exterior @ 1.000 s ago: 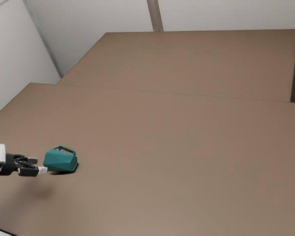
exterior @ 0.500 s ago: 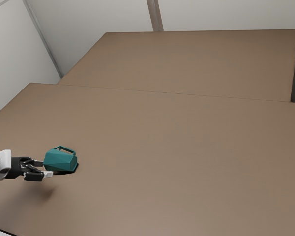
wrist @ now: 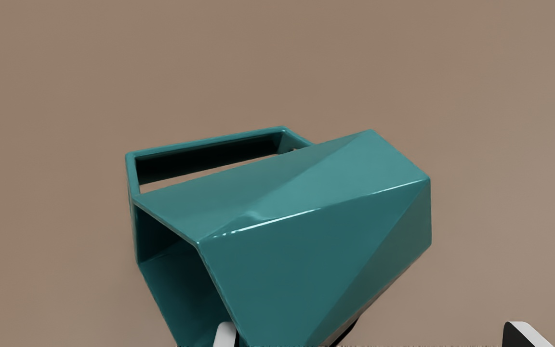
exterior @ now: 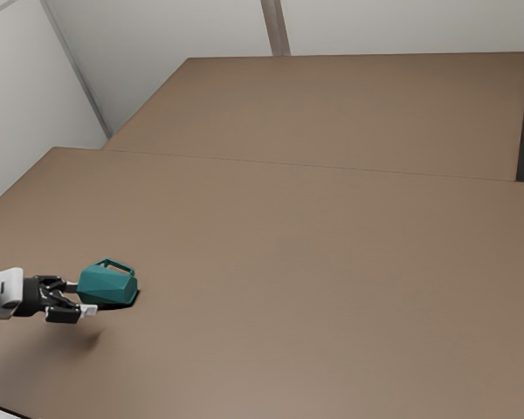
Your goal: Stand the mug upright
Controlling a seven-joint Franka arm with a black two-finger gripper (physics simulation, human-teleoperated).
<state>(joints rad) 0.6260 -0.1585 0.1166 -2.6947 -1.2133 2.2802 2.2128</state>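
Black gripper (exterior: 80, 299) close by teal mug, on exterior view's left of it. Pincer released: fingers spread wide, one by mug's open mouth, other out past its base end; cannot tell if either touches. Mug (exterior: 106, 285) on its side on brown table (exterior: 288, 262), dark shadow beneath. Handle (wrist: 200, 140) on mug's side away from fingers. Far behind mug: pale grey wall (exterior: 183, 26), brown post (exterior: 276, 26).

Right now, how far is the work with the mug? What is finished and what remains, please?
The reach looks mostly done: the gripper is at the open end of the mug, one fingertip by its rim. In hand, it seems, is the grip: the fingers stand open. Left: closing, then turning the mug upright, as it lies sideways on the table.
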